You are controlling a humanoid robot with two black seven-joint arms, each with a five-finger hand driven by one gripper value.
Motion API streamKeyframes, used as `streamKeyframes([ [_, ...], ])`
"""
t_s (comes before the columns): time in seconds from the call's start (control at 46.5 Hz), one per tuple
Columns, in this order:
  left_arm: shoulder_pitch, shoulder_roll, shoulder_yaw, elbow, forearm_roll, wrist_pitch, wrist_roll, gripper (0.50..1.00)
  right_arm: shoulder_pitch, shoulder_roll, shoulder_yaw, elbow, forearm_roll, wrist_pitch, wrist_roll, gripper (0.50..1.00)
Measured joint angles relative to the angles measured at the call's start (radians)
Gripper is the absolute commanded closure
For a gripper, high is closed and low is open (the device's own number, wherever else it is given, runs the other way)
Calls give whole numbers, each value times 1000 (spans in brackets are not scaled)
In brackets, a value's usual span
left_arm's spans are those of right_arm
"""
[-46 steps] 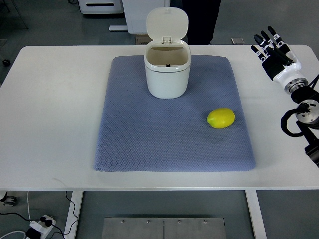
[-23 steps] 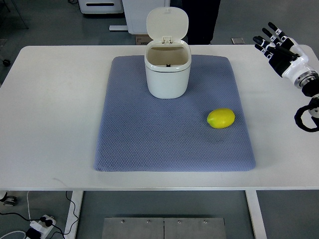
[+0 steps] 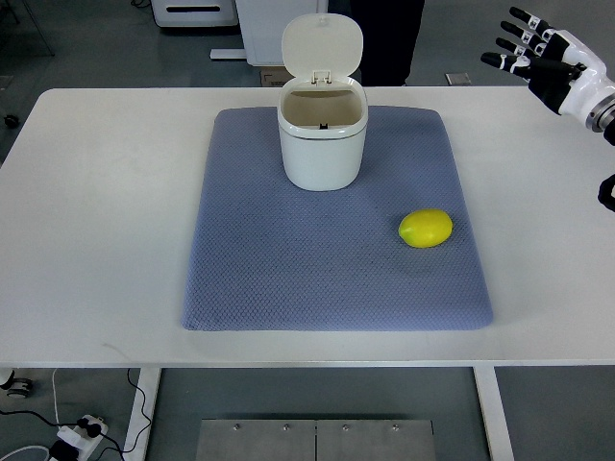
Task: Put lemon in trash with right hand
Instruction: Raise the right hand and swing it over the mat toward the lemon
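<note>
Lemon (image 3: 426, 229) sits free on the blue mat (image 3: 288, 279), toward the mat's right edge, roughly mid-depth, nothing touching it. Trash bin (image 3: 323, 137) stands upright near the mat's far edge, centre, lid (image 3: 322, 45) flipped open and tilted back, mouth clear. Lemon and bin are well apart, bin to the far-left of the lemon.

Right robot hand (image 3: 538, 56) hovers at the tabletop's far-right corner, partly past the edge, fingers (image 3: 509, 43) spread and pointing left, holding nothing. Left arm isn't visible.

So we judge the reach hasn't started; the grasp is the step in hand. How we'd do it well:
- Bring the hand in from the right, above the lemon, then descend; don't sweep low across the mat or we nudge it.
- The lemon's long axis runs roughly left-right, so we'd close across the short axis, fingers far side, thumb near side.
- It's smooth and rounded and likely rolls; wrap it, don't pinch the tips.
- Lift clear of the bin rim before moving over, and approach from the front so we miss the raised lid.
- Release only when centred over the mouth.
</note>
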Motion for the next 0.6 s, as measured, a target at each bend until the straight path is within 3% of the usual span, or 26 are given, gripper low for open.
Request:
streamKeyframes([
  [0.602, 0, 0, 0, 0, 0, 0, 0, 500, 406, -80, -733, 32, -3, -1, 0, 500],
])
